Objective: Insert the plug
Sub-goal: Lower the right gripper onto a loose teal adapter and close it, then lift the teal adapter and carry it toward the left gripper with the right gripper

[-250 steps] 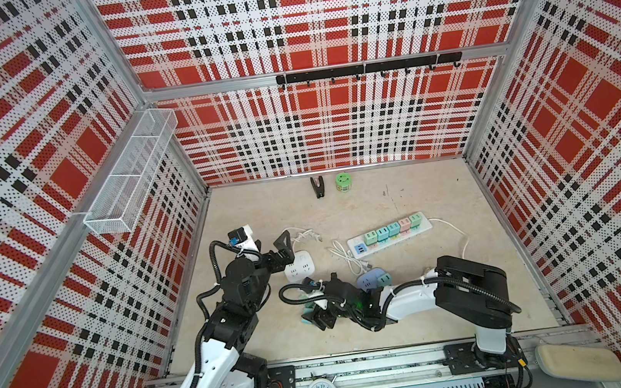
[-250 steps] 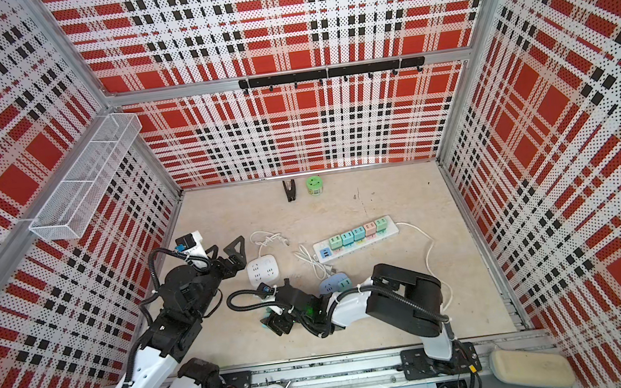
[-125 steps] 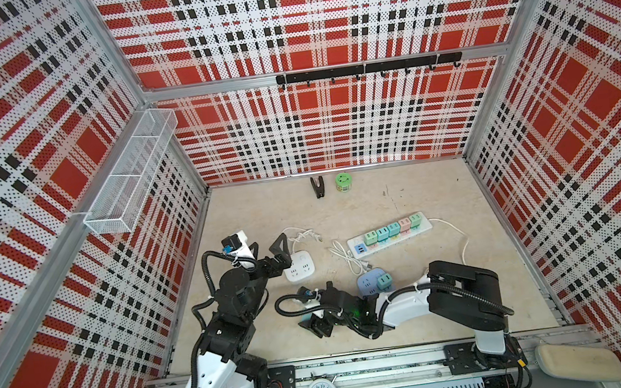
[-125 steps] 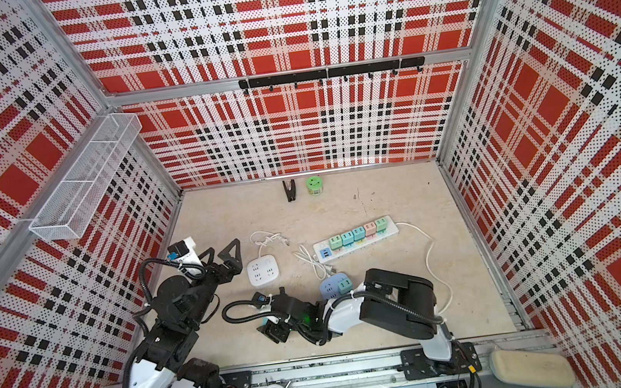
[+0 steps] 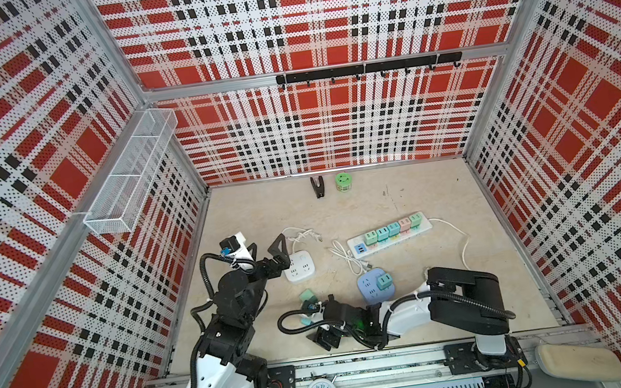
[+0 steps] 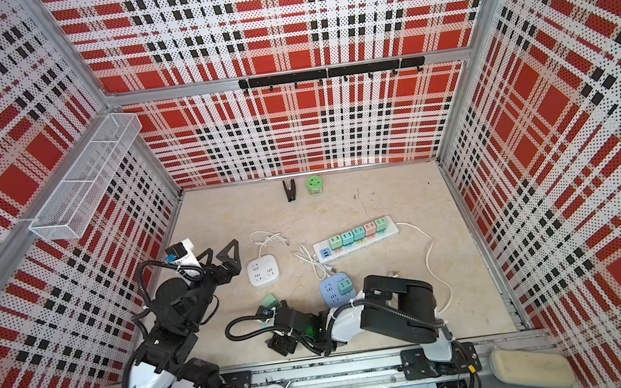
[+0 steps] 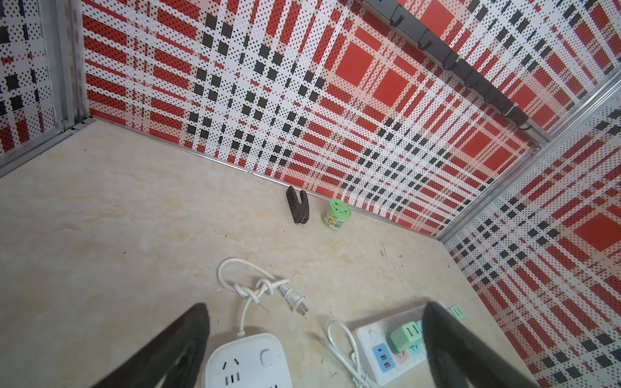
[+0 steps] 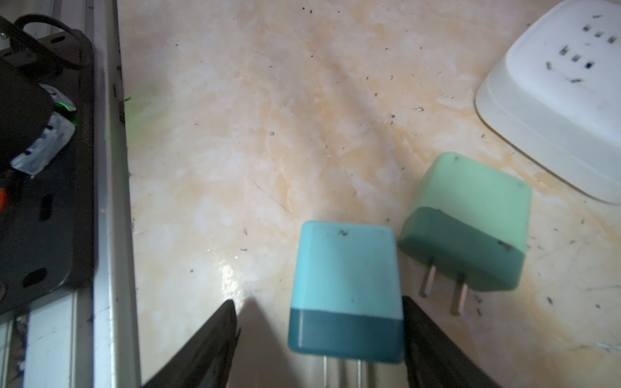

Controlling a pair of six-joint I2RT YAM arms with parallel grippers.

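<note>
i'd say you're at the pickup: the right gripper (image 8: 317, 302) straddles the blue plug (image 8: 346, 282) lying on the desk (image 8: 268, 134) beside a green plug (image 8: 470, 218), jaws unclenched, with a gap on one side. next, close squarely, then carry it to the white socket (image 5: 299, 267), near which the left gripper (image 7: 316, 307) hovers spread wide.

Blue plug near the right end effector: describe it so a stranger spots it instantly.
On the table, find the white square socket. Two plugs lie near it. The blue plug sits between the fingers of the right end effector; the other is a mint-green plug.
</note>
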